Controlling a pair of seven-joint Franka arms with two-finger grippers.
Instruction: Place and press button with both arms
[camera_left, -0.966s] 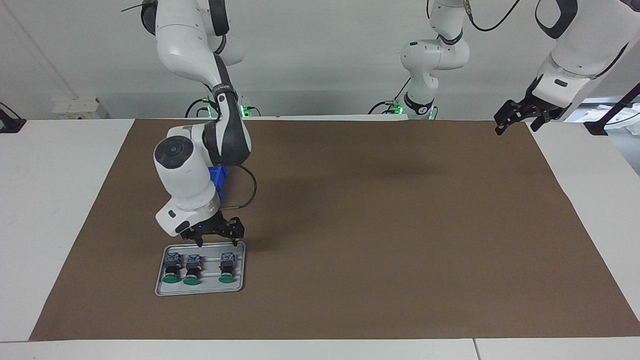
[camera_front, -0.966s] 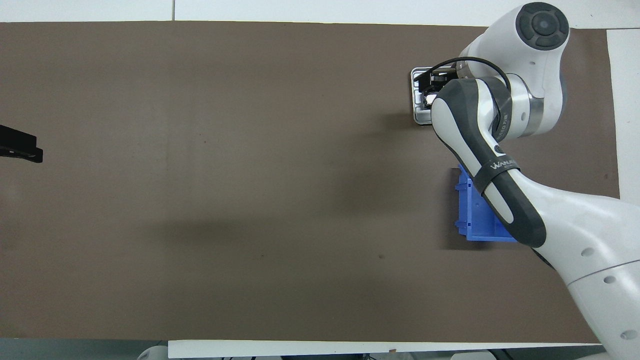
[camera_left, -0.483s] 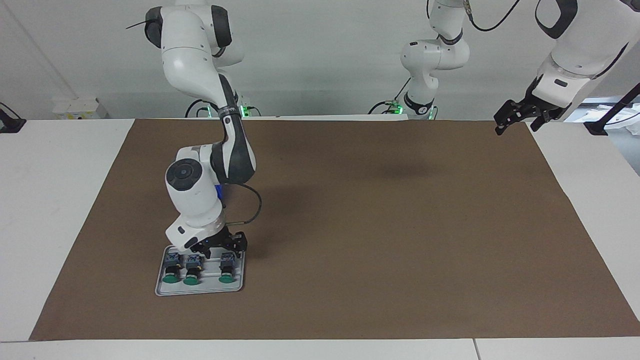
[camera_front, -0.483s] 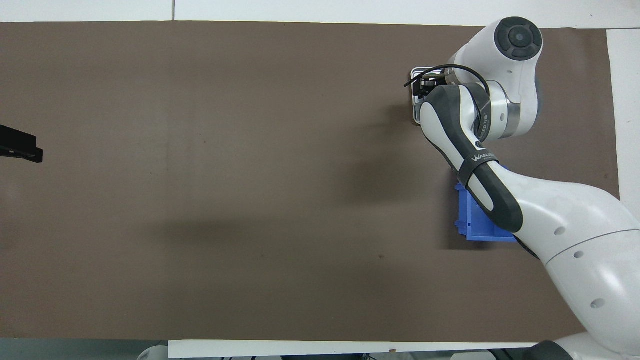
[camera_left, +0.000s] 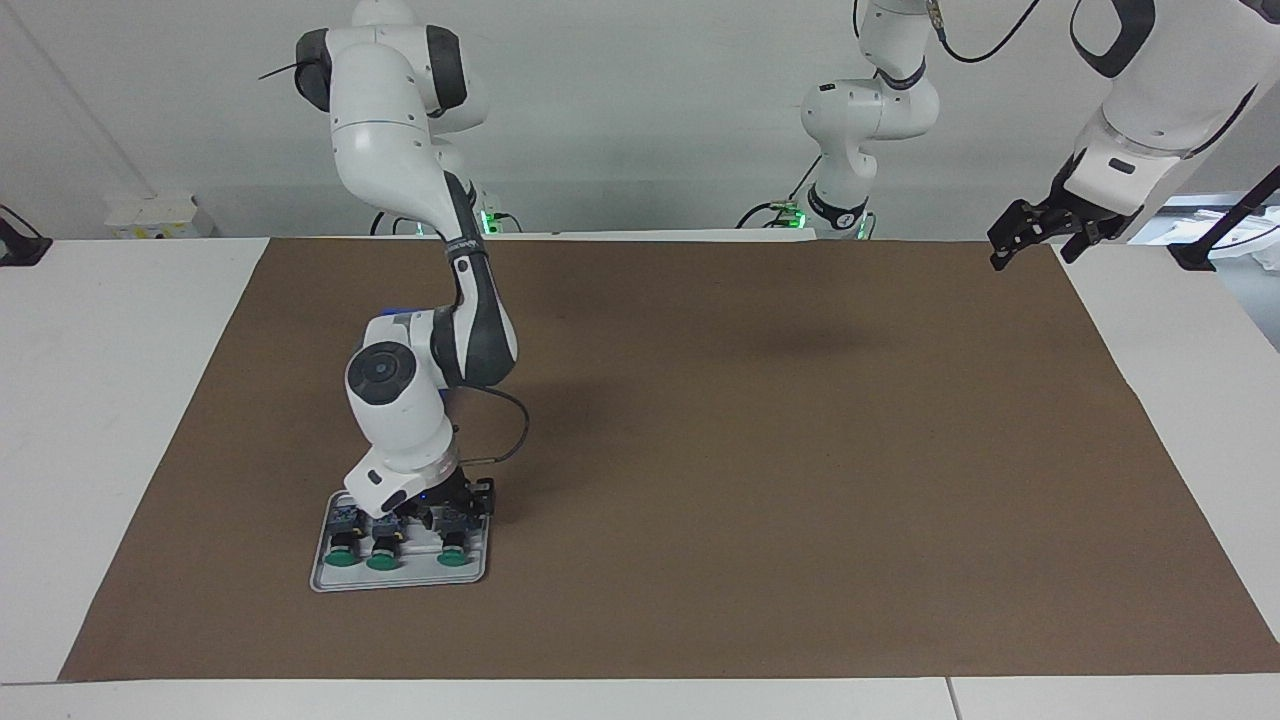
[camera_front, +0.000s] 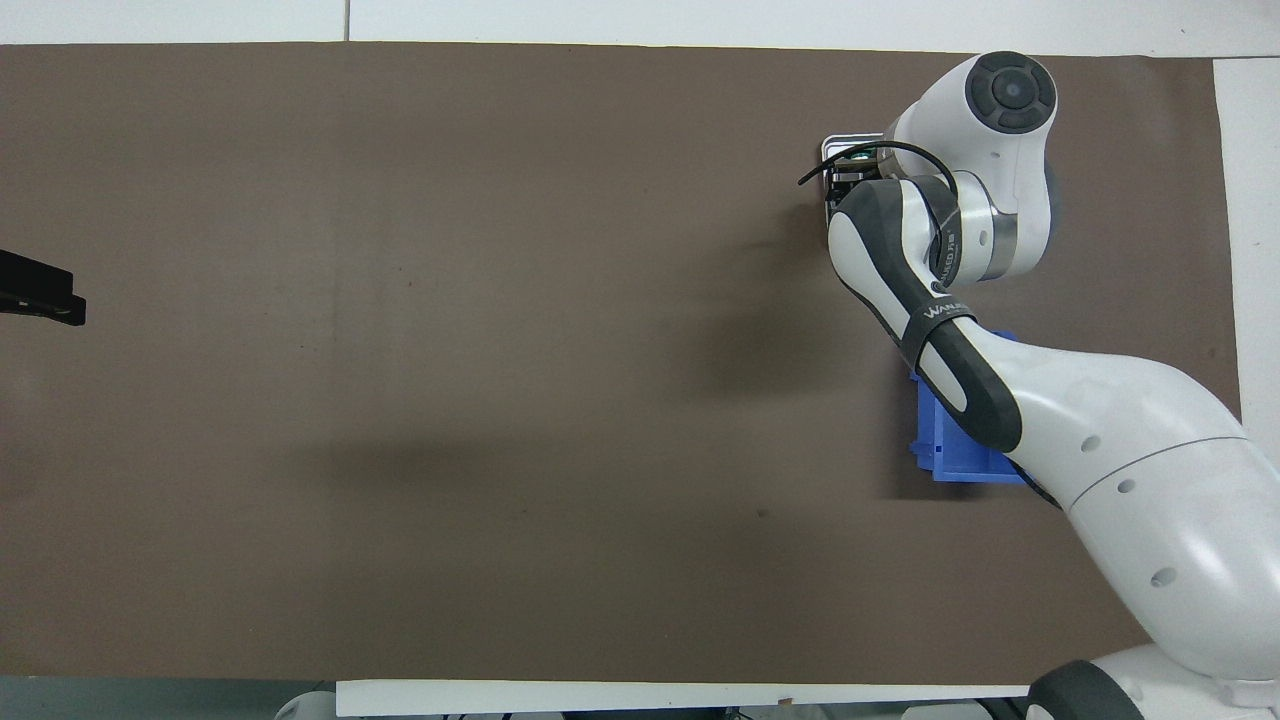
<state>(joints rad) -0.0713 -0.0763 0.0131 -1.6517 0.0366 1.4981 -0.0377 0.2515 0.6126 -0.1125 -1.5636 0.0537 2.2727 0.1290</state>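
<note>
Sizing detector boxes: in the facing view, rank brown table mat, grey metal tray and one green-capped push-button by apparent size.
1. Brown table mat
2. Grey metal tray
3. Green-capped push-button, matching its two neighbours in size.

Both arms are built of glossy white, rounded shells joined by dark grey covers. The right arm (camera_left: 430, 340) carries a long dark grey panel along its forearm, wrapped by a black band with white lettering that reads partly as "WANLE". Its wrist housing (camera_left: 385, 375) is a white drum capped by a dark grey disc with a small round centre. A thin black cable (camera_left: 505, 425) loops from the forearm to the wrist. Small dark screw holes dot the upper white shell in the overhead view. The right tool (camera_left: 440, 505) is black. The left arm (camera_left: 1150, 100) shows a white shell with a dark grey ring-shaped cover, and its black tool (camera_left: 1040, 235) has angular links.
</note>
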